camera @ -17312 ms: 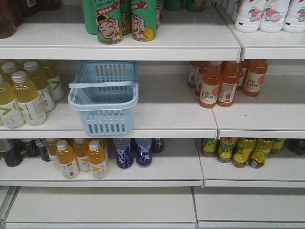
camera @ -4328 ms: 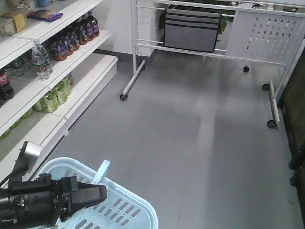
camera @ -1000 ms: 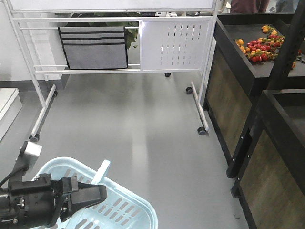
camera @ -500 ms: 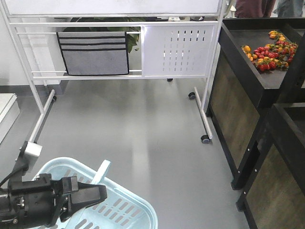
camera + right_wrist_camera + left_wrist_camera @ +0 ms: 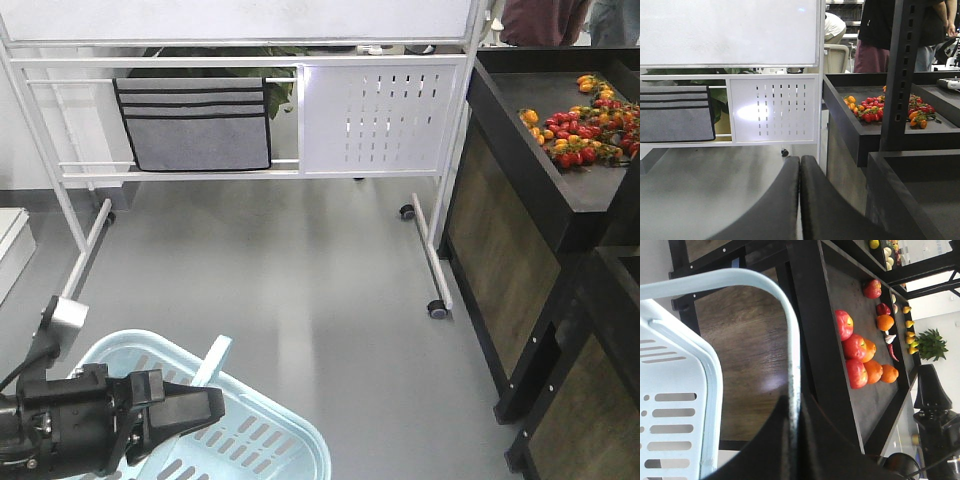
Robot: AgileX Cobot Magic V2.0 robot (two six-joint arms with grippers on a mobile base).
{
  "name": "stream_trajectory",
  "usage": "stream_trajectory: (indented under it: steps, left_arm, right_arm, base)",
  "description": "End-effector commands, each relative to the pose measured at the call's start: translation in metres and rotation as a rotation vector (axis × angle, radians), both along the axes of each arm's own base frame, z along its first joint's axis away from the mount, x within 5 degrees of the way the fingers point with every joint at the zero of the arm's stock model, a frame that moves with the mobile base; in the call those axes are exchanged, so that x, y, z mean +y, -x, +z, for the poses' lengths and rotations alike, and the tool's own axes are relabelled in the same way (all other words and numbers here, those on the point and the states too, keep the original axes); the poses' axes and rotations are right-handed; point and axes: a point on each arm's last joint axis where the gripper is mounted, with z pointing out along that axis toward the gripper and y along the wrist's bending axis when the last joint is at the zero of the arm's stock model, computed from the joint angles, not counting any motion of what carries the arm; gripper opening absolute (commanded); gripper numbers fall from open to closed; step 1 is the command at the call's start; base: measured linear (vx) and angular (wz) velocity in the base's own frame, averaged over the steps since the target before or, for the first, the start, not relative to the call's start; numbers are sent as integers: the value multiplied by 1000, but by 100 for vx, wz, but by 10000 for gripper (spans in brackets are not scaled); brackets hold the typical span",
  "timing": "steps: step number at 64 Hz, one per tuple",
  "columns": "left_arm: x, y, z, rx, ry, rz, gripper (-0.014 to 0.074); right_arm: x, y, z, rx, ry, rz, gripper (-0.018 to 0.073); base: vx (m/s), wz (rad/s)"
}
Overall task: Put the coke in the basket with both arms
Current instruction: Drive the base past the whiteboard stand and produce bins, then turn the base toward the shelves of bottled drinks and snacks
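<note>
The light blue basket hangs at the bottom left of the front view, above the grey floor. My black left arm reaches over it, and the left gripper is shut on the basket's flat handle. In the left wrist view the handle runs straight down into the left gripper, with the slotted basket wall to the left. The right gripper is shut with nothing in it. No coke is in view.
A white wheeled frame with a grey pocket organiser and a perforated panel stands ahead. Black display stands with small red and orange fruit line the right. People stand behind them.
The background has grown larger and slid downward in the front view; the black stands sit nearer the right edge. The left arm and the held basket keep the same place in the frame.
</note>
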Motion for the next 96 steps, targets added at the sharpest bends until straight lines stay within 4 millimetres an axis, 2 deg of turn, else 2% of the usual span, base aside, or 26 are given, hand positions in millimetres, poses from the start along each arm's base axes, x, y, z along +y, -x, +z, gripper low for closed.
stream_trajectory:
  steps: [1, 96]
  left_arm:
    - [-3, -2, 18, -26, 115, 16, -6]
    - [-3, -2, 18, -26, 115, 16, -6]
  right_arm:
    - [0, 1, 5, -75, 17, -1, -10]
    - [0, 1, 5, -76, 17, -1, -10]
  base:
    - [16, 1]
    - [15, 9]
